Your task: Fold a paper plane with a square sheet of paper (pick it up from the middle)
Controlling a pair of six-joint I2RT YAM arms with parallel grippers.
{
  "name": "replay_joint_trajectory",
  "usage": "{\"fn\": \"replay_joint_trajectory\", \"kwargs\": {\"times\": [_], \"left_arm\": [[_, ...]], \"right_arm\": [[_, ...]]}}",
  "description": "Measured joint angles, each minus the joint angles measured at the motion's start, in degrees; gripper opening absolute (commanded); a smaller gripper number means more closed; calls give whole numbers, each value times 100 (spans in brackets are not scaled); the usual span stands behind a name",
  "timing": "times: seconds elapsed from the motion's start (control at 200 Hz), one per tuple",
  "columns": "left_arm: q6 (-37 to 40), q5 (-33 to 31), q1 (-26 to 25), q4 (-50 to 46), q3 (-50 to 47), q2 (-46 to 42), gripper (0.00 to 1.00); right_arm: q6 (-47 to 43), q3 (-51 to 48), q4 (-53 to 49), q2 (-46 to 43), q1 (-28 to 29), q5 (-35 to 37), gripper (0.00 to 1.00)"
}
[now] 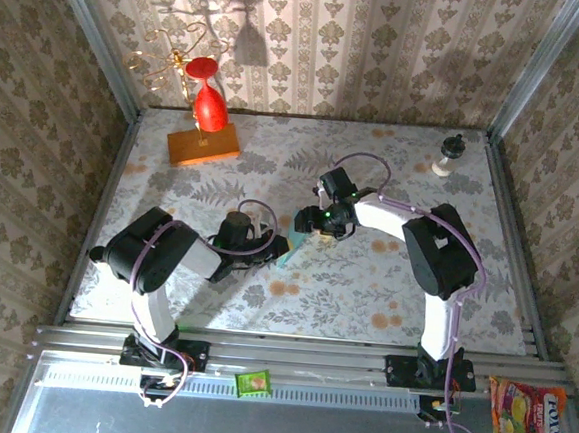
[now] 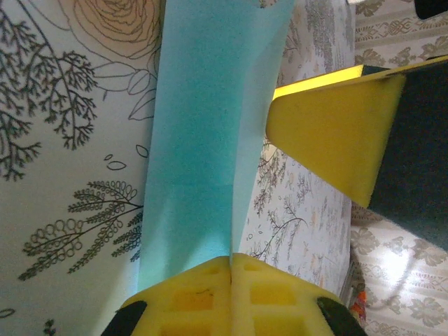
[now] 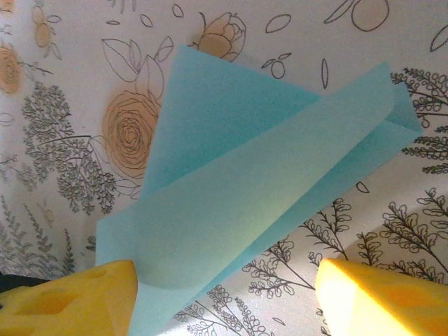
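Observation:
The square sheet of paper (image 1: 289, 251) is light blue and only partly folded, not yet a paper plane shape. It lies mid-table between the two arms. My left gripper (image 1: 272, 243) is shut on one end of it. In the left wrist view the yellow pads (image 2: 189, 301) meet at the bottom, and the paper (image 2: 203, 140) runs up out of the seam. My right gripper (image 1: 314, 223) hovers open over the paper's far side; one of its yellow fingers (image 2: 329, 133) shows beside the paper. In the right wrist view the gripper (image 3: 224, 280) straddles the paper (image 3: 231, 182), whose loose upper flap curls up.
An orange block (image 1: 203, 146) with a red wine glass (image 1: 210, 105) stands at the back left, next to a gold wire stand (image 1: 166, 58). A small dark-topped piece (image 1: 449, 154) stands back right. A green packet (image 1: 253, 382) and a sweets bag (image 1: 530, 414) lie on the front rail.

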Motion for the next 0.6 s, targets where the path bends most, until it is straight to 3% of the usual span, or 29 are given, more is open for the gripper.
{"fn": "replay_joint_trajectory", "kwargs": {"times": [0.36,0.6], "left_arm": [[-31,-68,0,-35,-81,-20,15],[151,-317,0,-824,-85,-750,26]], "right_arm": [[4,614,-767,310,264,754,70],[42,732,-920,376,295,885,70]]}}
